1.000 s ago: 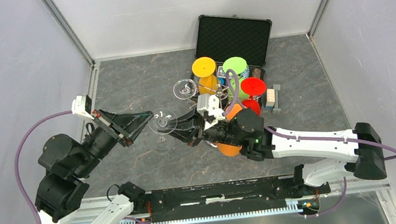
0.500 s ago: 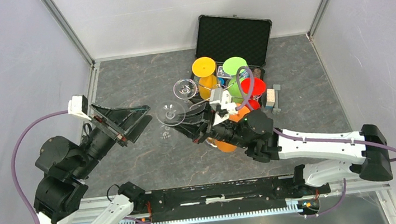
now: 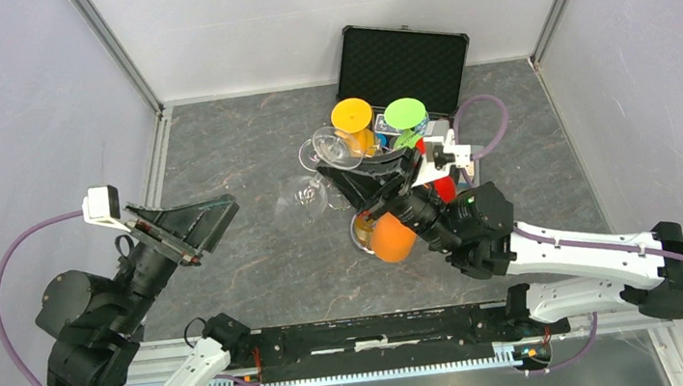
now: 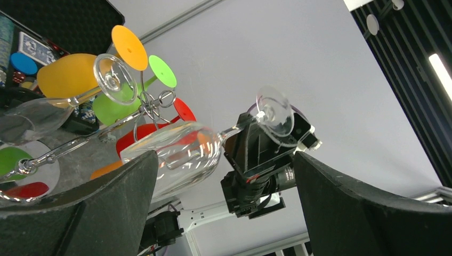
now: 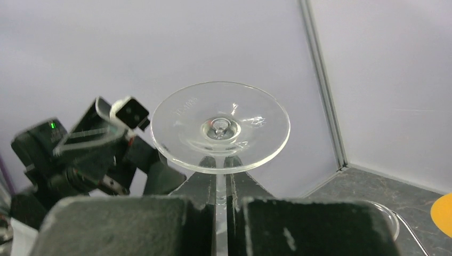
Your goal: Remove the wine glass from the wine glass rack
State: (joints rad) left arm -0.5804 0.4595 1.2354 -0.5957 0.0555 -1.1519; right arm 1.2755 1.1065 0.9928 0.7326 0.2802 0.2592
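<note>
The chrome wine glass rack [image 3: 389, 153] stands mid-table with coloured glasses hanging on it; its wire loops [image 4: 152, 103] and mirrored base [image 4: 40, 165] show in the left wrist view. My right gripper [image 3: 358, 187] is shut on the stem of a clear wine glass [image 3: 303, 197], just under its round foot [image 5: 220, 127]. In the left wrist view the glass [image 4: 176, 154] lies tilted, bowl pointing left, to the right of the rack. The stem [image 5: 221, 192] sits between the right gripper's fingers [image 5: 221, 201]. My left gripper [image 3: 194, 224] is open and empty, well left of the glass; it also shows in the left wrist view [image 4: 224, 162].
A second clear glass [image 3: 337, 145] hangs on the rack beside orange [image 3: 351, 114] and green [image 3: 405, 113] glass feet. An orange bowl [image 3: 389, 238] hangs below my right wrist. An open black foam-lined case [image 3: 400, 60] stands behind the rack. Walls enclose the table.
</note>
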